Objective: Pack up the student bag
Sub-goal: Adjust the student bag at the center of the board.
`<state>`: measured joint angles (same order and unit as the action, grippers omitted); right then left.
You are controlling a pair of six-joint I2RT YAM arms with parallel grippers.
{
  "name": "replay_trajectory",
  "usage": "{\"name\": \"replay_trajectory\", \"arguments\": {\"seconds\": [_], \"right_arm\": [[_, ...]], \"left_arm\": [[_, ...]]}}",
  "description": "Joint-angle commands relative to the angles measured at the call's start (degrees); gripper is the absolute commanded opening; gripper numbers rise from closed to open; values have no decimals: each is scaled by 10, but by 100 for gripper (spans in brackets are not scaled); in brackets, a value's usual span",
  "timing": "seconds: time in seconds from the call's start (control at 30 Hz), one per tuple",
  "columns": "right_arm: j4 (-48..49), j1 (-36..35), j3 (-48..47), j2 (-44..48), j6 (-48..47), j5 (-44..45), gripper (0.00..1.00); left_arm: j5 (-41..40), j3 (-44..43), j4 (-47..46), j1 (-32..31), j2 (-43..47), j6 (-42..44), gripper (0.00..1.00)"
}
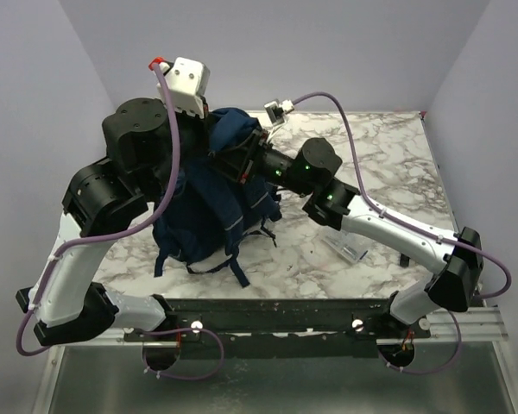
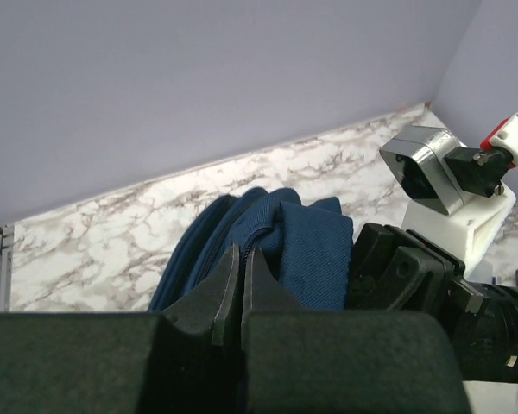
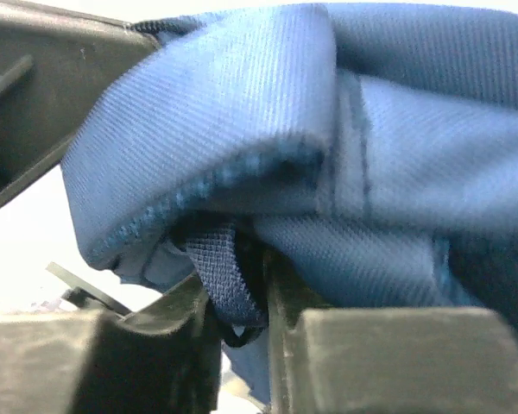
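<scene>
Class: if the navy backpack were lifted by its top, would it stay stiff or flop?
Probably floppy: fabric on the navy backpack folds softly. It would likely sag, since its body slumps on the table. Its loose straps may drag.

The student bag (image 1: 211,207) stands on the table (image 1: 388,155), left of centre in the overhead view. The left hand (image 1: 211,121) sits at the bag's top, coming from the upper left. The right hand (image 1: 242,157) meets the same top from the right, with a strap between its fingers. A clear plastic box (image 1: 350,246) lies on the table right of the bag, under the right arm
</scene>
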<state>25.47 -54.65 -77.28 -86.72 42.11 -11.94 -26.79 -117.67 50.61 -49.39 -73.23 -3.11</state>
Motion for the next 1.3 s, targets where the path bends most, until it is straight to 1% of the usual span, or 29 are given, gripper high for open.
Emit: {"name": "replay_trajectory", "arguments": {"seconds": [0.0, 0.1, 0.13, 0.2, 0.27, 0.33, 0.37, 0.4, 0.47, 0.53, 0.57, 0.6, 0.63, 0.67, 0.7, 0.73, 0.77, 0.83, 0.87, 0.9, 0.97, 1.03, 1.13, 1.2, 1.27], "right_arm": [[-34, 26, -119, -28, -8, 23, 15], [-73, 41, -171, -43, 4, -19, 6], [-81, 43, -170, -39, 2, -23, 0], [-71, 50, -139, -20, 4, -29, 0], [-73, 65, -91, 1, 10, -43, 0], [-79, 79, -27, 18, 7, -60, 0], [-70, 85, 12, 28, 6, -66, 0], [-61, 94, 57, 36, 3, -78, 0], [-69, 118, 111, 45, -5, -97, 0], [-103, 140, 120, 51, -29, -122, 0], [-123, 149, 112, 58, -48, -131, 0], [-144, 153, 99, 64, -67, -134, 0], [-174, 156, 72, 67, -95, -137, 0], [-209, 159, 39, 65, -117, -137, 0], [-249, 162, -4, 56, -140, -142, 0], [-289, 165, -35, 47, -159, -152, 0], [-306, 169, -65, 41, -168, -167, 0], [-325, 186, -98, 34, -171, -208, 0], [-332, 196, -110, 28, -169, -234, 0], [-336, 204, -116, 24, -165, -262, 0], [-344, 213, -120, 16, -166, -296, 0], [-348, 216, -103, 16, -171, -326, 0], [-327, 217, -43, 37, -178, -381, 0], [-346, 218, -26, 40, -202, -403, 0], [-385, 220, -21, 41, -237, -401, 0]], "left_arm": [[52, -109, -179, -17, 8, -1, 0], [47, -118, -185, -17, 7, 10, 0], [40, -111, -186, -17, 11, 13, 0], [21, -69, -196, -17, 30, 13, 0], [3, 17, -217, -17, 61, 11, 0], [0, 126, -245, -14, 99, 0, 0], [2, 184, -255, -11, 115, -14, 0], [4, 223, -257, -4, 131, -31, 0], [18, 292, -254, 8, 157, -74, 0], [33, 335, -247, 19, 180, -110, 6], [49, 345, -241, 25, 190, -121, 14], [63, 347, -236, 27, 197, -127, 23], [69, 344, -229, 28, 204, -130, 40], [73, 330, -217, 30, 207, -131, 52], [74, 312, -201, 33, 210, -127, 59], [75, 284, -179, 35, 209, -120, 63], [73, 261, -157, 35, 208, -112, 68], [69, 221, -119, 37, 207, -104, 78], [68, 210, -105, 39, 208, -99, 84], [64, 206, -92, 41, 209, -96, 88], [60, 225, -83, 55, 214, -94, 93], [97, 261, -83, 91, 215, -103, 95], [220, 312, -85, 171, 203, -145, 95], [298, 330, -93, 219, 189, -156, 95], [346, 338, -101, 255, 178, -167, 95]]}}
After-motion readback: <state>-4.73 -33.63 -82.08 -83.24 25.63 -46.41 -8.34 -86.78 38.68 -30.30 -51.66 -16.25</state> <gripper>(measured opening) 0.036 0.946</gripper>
